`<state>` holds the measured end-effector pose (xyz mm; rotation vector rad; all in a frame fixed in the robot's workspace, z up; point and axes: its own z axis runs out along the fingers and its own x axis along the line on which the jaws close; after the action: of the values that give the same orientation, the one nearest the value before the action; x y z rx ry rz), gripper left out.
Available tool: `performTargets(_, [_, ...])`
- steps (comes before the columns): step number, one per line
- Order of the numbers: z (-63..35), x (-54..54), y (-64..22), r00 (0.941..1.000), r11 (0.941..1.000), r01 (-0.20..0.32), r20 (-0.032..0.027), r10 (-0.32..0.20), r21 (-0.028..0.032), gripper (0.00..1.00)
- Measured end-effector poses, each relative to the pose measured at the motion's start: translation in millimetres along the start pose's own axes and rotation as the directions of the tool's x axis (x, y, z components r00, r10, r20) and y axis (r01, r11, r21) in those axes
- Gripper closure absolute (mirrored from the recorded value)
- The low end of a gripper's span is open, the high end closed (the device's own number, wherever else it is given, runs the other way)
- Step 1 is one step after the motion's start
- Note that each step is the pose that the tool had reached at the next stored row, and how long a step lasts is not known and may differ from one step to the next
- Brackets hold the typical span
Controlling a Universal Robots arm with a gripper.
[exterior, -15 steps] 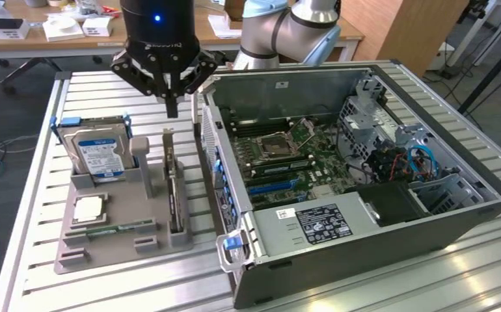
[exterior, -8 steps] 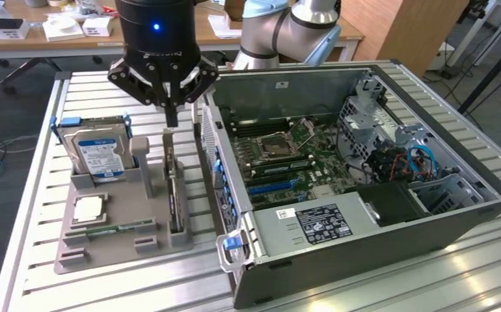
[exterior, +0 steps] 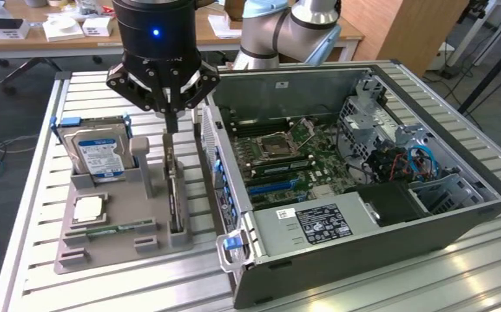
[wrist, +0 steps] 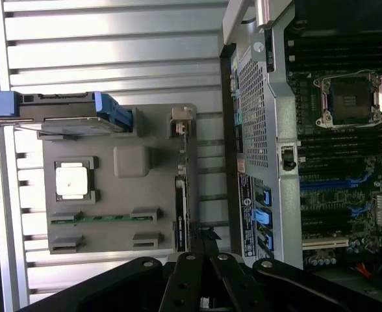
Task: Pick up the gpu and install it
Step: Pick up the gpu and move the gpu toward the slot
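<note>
Gripper (exterior: 170, 127) jaws pinched narrow; gpu (exterior: 175, 188) lay just at 6 o'clock below, long axis 12–6, ext. view.

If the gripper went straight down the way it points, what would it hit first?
Probably the top edge of the thin dark gpu card standing upright in the grey holder, right beneath the gripper; depth is unclear.

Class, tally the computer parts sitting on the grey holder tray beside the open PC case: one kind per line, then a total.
hard drive: 1
processor: 1
memory stick: 1
gpu: 1
Total: 4
</note>
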<state>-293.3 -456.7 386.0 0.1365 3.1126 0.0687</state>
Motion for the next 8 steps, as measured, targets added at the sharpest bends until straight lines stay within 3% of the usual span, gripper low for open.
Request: performTargets(8, [0.0,0.0,0.0,1.0,1.0,0.0,0.0,0.0,0.0,0.9])
